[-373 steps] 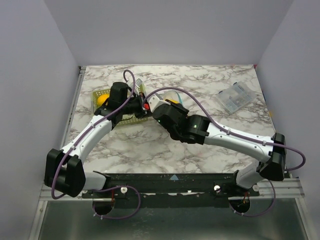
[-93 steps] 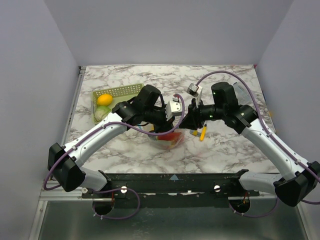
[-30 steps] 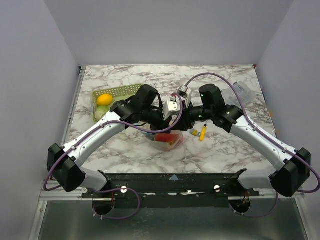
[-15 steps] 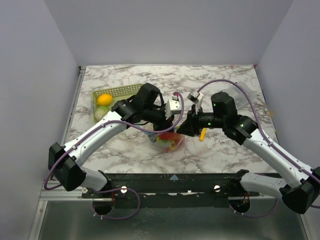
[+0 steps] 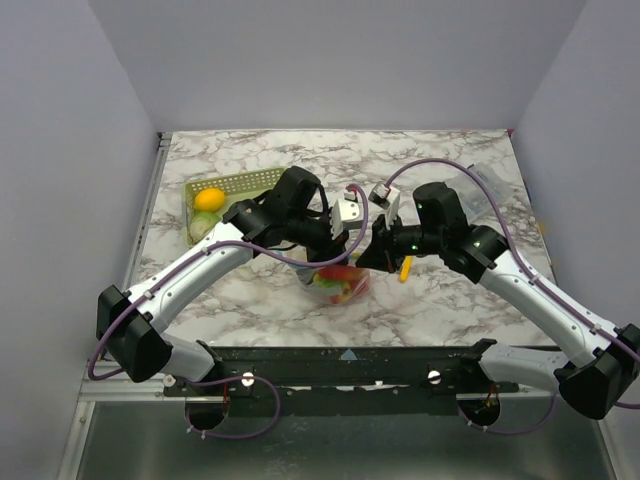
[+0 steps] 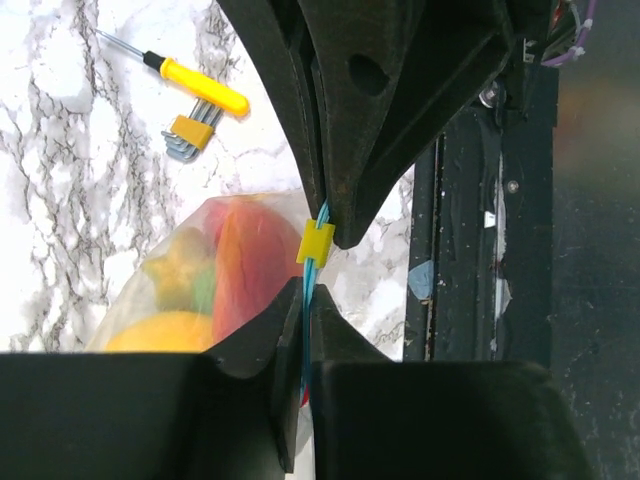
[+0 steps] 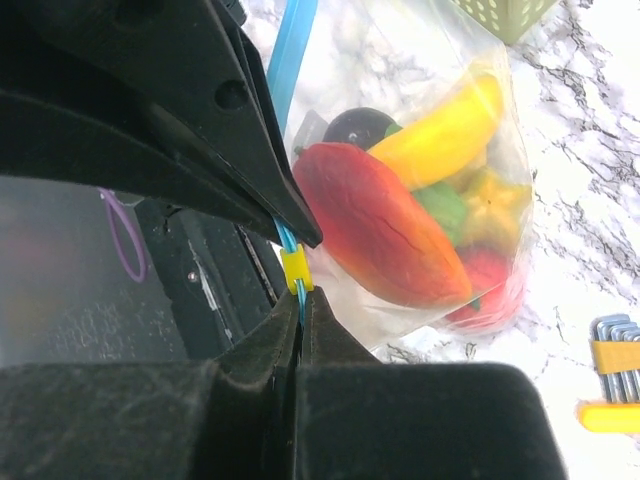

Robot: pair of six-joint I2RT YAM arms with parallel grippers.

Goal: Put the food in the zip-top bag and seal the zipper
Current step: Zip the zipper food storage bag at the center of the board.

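Note:
The zip-top bag (image 5: 338, 284) hangs between my two grippers, just over the table's near middle. Through its clear wall the food (image 7: 380, 225) shows: a red-orange piece, a yellow banana (image 7: 445, 135), green and red pieces. My left gripper (image 6: 305, 300) is just opening around the light-blue zipper (image 6: 307, 290), just below a small yellow slider (image 6: 315, 241). My right gripper (image 7: 300, 298) is shut on the same zipper (image 7: 290, 60) from the opposite side, tip to tip with the left. In the top view the left gripper (image 5: 340, 246) and right gripper (image 5: 366, 257) meet above the bag.
A green basket (image 5: 240, 184) at the back left holds a yellow lemon (image 5: 209, 198) and a pale green piece (image 5: 204, 229). A yellow-handled screwdriver (image 6: 195, 80) and a set of hex keys (image 6: 190, 135) lie right of the bag. A clear box (image 5: 478, 190) sits far right.
My right gripper has closed onto the zipper next to the slider. The right arm swung right then settled back toward the bag. The left gripper has begun to loosen its grip.

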